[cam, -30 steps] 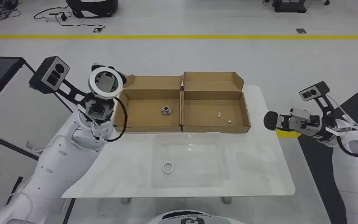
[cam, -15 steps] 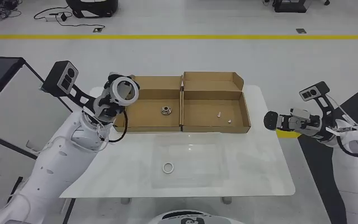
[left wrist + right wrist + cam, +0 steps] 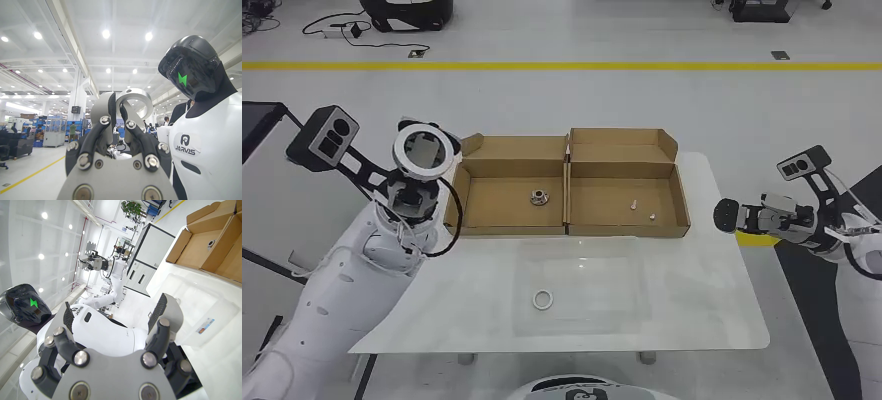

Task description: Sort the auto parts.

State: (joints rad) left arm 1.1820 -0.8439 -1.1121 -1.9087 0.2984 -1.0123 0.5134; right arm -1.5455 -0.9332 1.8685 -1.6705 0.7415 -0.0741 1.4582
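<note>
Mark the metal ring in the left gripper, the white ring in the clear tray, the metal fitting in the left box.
metal ring (image 3: 143, 94): left wrist view, upper rim.
white ring (image 3: 534, 299): top view, its band.
metal fitting (image 3: 538, 196): top view, its middle.

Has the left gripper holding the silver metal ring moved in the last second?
Yes. The left gripper, shut on the silver metal ring, swung toward the left brown cardboard box, then back away from it, ending near where it started.

Factory hall: high lit ceiling (image 3: 132, 19); yellow floor line (image 3: 562, 66); blue storage racks (image 3: 39, 126).
</note>
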